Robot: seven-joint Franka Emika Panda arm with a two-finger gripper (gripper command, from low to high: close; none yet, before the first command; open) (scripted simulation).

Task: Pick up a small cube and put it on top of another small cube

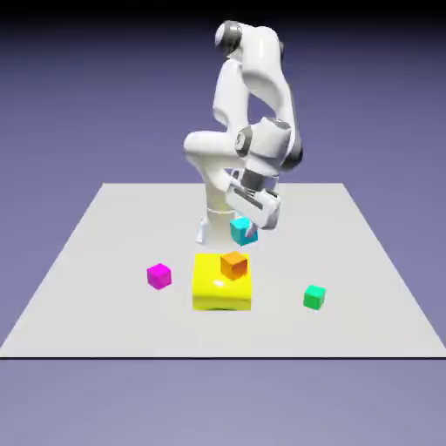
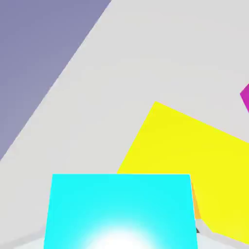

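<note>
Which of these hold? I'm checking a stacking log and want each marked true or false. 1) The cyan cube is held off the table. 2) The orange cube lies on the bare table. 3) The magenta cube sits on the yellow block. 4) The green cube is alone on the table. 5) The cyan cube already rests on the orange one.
1) The cyan cube is in the gripper, off the table: true.
2) False: the orange cube sits on the yellow block.
3) False: the magenta cube is on the table, apart from the block.
4) The green cube stands alone: true.
5) False: it hangs above, not touching.
</note>
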